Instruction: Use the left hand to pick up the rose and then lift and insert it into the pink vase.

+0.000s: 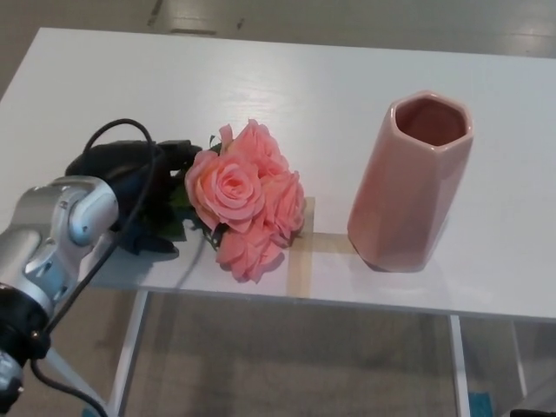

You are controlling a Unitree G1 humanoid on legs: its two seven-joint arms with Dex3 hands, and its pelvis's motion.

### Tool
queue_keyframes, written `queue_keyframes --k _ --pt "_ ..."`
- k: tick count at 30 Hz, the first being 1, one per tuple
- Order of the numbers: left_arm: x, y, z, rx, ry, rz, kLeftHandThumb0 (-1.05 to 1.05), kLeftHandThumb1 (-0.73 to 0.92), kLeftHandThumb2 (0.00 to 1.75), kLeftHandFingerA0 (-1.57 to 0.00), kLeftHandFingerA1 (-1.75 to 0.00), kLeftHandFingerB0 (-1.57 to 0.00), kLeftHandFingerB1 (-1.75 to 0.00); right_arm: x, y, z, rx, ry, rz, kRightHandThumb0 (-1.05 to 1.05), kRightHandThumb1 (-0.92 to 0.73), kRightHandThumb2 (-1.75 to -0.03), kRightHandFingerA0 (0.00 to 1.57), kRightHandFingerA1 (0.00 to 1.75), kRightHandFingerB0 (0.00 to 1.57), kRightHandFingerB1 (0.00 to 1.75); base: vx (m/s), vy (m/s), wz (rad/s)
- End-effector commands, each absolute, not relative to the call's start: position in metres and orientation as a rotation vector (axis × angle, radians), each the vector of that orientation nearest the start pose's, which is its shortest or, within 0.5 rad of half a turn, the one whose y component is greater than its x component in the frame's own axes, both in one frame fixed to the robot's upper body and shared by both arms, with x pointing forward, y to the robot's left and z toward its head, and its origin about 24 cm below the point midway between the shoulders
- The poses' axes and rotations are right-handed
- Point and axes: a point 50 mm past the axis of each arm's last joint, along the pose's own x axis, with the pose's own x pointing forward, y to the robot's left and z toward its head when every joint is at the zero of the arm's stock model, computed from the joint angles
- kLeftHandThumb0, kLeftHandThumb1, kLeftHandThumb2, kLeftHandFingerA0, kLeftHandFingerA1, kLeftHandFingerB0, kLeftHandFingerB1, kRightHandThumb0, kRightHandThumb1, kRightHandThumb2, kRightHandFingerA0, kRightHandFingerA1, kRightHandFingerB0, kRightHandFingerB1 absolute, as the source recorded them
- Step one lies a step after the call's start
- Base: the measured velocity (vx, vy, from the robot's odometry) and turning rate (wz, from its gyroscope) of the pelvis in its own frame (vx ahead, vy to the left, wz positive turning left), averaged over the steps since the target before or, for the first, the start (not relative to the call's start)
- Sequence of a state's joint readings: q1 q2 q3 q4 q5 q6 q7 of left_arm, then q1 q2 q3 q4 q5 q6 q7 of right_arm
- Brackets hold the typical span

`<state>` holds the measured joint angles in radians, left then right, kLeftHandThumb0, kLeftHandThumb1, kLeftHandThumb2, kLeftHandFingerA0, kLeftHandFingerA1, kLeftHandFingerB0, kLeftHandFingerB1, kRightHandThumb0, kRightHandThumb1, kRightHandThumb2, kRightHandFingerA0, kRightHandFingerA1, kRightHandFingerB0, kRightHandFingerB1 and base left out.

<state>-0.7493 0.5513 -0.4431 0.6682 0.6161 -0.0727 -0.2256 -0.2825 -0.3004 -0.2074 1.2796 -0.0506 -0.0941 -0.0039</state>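
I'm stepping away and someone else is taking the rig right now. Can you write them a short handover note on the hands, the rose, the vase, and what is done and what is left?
Left hand: down on the leafy stem end of the rose; whether its fingers have closed on it cannot be seen.
Right hand: not in view.
Rose: lying on the white table near the front edge, blooms pointing toward the vase, not lifted.
Pink vase: upright to the right of the rose, apart from it, nothing showing at its mouth.
Done: the left hand has reached the stem.
Left: confirm the grasp, lift the rose, carry it over the vase and insert it stem first.
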Motion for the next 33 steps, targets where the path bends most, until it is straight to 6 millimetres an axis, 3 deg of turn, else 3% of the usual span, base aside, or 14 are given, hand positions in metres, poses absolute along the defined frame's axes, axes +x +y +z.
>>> queue_keyframes --k 1,22,23,24,25,26,27,29,30,33 --pt "0.374 0.181 0.109 1.424 0.019 -0.392 -0.51 0.34 0.73 0.00 -0.12 0.00 -0.23 0.195 -0.275 -0.111 -0.172 0.880 -0.287 -0.30 -0.68 -0.59 0.64 0.49 0.55 0.44 0.00 0.000 0.00" --pt "0.378 0.170 0.099 1.443 0.025 -0.397 -0.55 0.36 0.74 0.00 -0.15 0.00 -0.24 0.198 -0.275 -0.110 -0.161 0.874 -0.287 -0.30 -0.68 -0.59 0.65 0.49 0.56 0.44 0.00 0.000 0.00" --pt "0.378 0.170 0.096 1.452 0.041 -0.409 -0.51 0.60 0.61 -0.14 -0.28 -0.04 -0.20 0.198 -0.275 -0.110 -0.164 0.876 -0.287 -0.31 -0.68 -0.60 0.66 0.50 0.56 0.44 0.00 0.000 0.00" --pt "0.378 0.169 0.094 1.459 0.053 -0.417 -0.51 0.60 0.61 -0.14 -0.28 -0.04 -0.20 0.199 -0.275 -0.110 -0.167 0.877 -0.287 -0.31 -0.68 -0.60 0.66 0.50 0.56 0.44 0.00 0.000 0.00" --pt "0.378 0.166 0.090 1.469 0.074 -0.433 -0.53 0.58 0.79 -0.32 -0.44 -0.06 -0.30 0.199 -0.274 -0.109 -0.165 0.877 -0.288 -0.31 -0.67 -0.60 0.66 0.50 0.56 0.45 0.00 0.000 0.00" --pt "0.378 0.166 0.089 1.470 0.078 -0.436 -0.53 0.58 0.79 -0.32 -0.44 -0.06 -0.30 0.199 -0.274 -0.109 -0.163 0.877 -0.288 -0.31 -0.67 -0.60 0.66 0.50 0.56 0.45 0.00 0.000 0.00" --pt "0.378 0.159 0.084 1.408 0.114 -0.450 -0.28 0.76 0.64 -0.86 -0.95 -0.37 -0.33 0.200 -0.274 -0.109 -0.171 0.875 -0.282 -0.30 -0.67 -0.59 0.65 0.49 0.55 0.44 0.00 0.000 0.00" --pt "0.378 0.159 0.083 1.401 0.119 -0.450 -0.28 0.76 0.64 -0.86 -0.95 -0.37 -0.33 0.200 -0.274 -0.109 -0.171 0.874 -0.282 -0.30 -0.67 -0.59 0.65 0.49 0.55 0.44 0.00 0.000 0.00" --pt "0.377 0.157 0.079 1.390 0.140 -0.459 -0.18 0.77 0.61 -0.59 -1.54 -0.55 -0.39 0.201 -0.274 -0.109 -0.167 0.871 -0.282 -0.30 -0.67 -0.59 0.66 0.49 0.56 0.44 0.00 0.000 0.00" --pt "0.376 0.155 0.076 1.405 0.165 -0.471 -0.18 0.74 0.61 -0.60 -1.52 -0.57 -0.41 0.201 -0.273 -0.108 -0.160 0.868 -0.281 -0.30 -0.67 -0.59 0.66 0.49 0.56 0.44 0.00 0.000 0.00"
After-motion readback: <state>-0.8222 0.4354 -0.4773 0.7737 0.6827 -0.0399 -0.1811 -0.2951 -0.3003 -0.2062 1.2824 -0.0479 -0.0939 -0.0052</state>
